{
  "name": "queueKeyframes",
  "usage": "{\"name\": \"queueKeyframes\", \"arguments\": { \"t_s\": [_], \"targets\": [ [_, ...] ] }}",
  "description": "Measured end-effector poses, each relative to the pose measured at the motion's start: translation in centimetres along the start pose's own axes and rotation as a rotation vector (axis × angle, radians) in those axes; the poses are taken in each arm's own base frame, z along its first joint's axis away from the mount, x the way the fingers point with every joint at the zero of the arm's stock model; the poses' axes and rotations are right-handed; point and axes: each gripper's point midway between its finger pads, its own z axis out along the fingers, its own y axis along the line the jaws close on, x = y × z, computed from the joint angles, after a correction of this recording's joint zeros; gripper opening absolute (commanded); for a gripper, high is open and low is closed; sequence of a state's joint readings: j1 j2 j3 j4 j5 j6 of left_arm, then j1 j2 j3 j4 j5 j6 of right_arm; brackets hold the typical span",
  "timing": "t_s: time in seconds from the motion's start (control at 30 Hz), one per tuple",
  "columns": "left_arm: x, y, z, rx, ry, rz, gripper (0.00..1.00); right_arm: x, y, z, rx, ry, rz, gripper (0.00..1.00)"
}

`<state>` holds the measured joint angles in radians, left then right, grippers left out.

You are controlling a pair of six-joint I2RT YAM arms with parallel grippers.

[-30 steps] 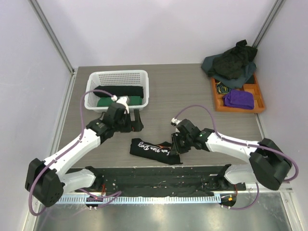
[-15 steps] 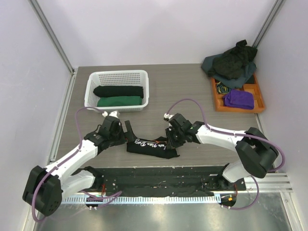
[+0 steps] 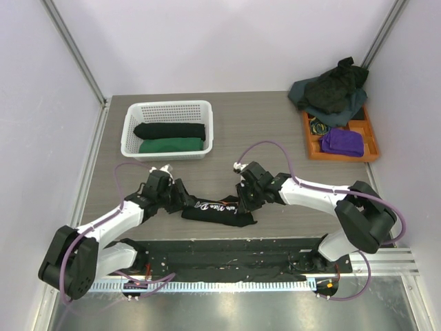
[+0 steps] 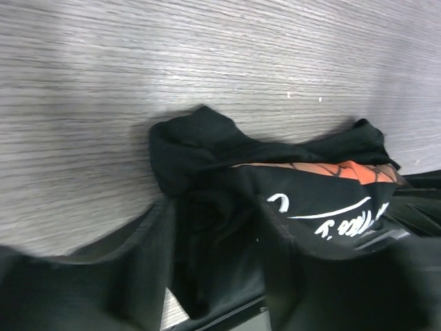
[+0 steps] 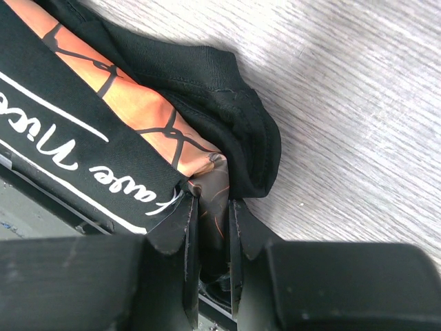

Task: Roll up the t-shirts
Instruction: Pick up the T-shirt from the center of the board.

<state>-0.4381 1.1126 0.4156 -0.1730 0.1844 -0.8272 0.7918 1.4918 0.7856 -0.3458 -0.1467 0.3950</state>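
1. The left gripper (image 3: 180, 200), wide open a second ago by the basket (image 3: 207, 127) at 10 o'clock, has come down onto the 9 o'clock end of the lettered t-shirt (image 3: 217, 209).
2. Its jaws have narrowed to about half and sit astride bunched cloth. Whether they have a bite yet cannot be told.
3. The right gripper (image 5: 210, 234) stays pinched almost closed on the shirt's 3 o'clock end and has nudged it slightly toward 9 o'clock.
4. The shirt lies as a narrow band at 6 o'clock on the table (image 3: 275, 138), so both ends look nearly secured for rolling.
5. White script reads "Nice" and a part word "ave"; no brand label shows.
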Motion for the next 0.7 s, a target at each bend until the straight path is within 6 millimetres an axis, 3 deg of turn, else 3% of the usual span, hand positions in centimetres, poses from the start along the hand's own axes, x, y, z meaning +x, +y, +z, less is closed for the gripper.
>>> {"name": "queueKeyframes", "arguments": {
  "t_s": [0.07, 0.1, 0.13, 0.17, 0.23, 0.27, 0.37, 0.53, 0.7],
  "targets": [
    [0.1, -0.2, 0.2, 0.015, 0.004, -0.006, 0.28, -0.1, 0.0, 0.0, 0.001, 0.000, 0.000, 0.01],
    [0.2, -0.1, 0.4, 0.022, 0.005, -0.007, 0.15, -0.1, 0.0, 0.0, 0.003, 0.000, -0.001, 0.01],
    [0.3, -0.1, 0.5, 0.027, 0.003, -0.008, 0.10, -0.2, 0.0, 0.1, 0.005, 0.001, -0.001, 0.02],
    [0.4, 0.0, 0.6, 0.030, 0.000, -0.010, 0.06, -0.2, 0.0, 0.1, 0.005, 0.002, -0.001, 0.07],
    [0.2, -0.2, 0.6, 0.041, -0.008, -0.009, 0.00, -0.3, 0.0, 0.1, 0.010, 0.004, 0.000, 0.23],
    [0.2, -0.2, 0.7, 0.043, -0.012, -0.010, 0.00, -0.3, -0.1, 0.1, 0.013, 0.005, 0.001, 0.44],
    [-0.2, -0.2, 0.8, 0.045, -0.031, -0.011, 0.00, -0.8, -0.3, 0.0, 0.036, -0.008, 0.004, 0.69],
    [-0.6, 0.0, 0.8, 0.044, -0.071, -0.020, 0.00, -1.5, -1.7, -0.4, 0.078, -0.032, 0.057, 0.73],
    [-0.9, 0.1, 0.9, 0.042, -0.092, -0.019, 0.00, -2.9, -3.0, -3.0, 0.026, -0.149, 0.160, 0.75]
  ]
}}
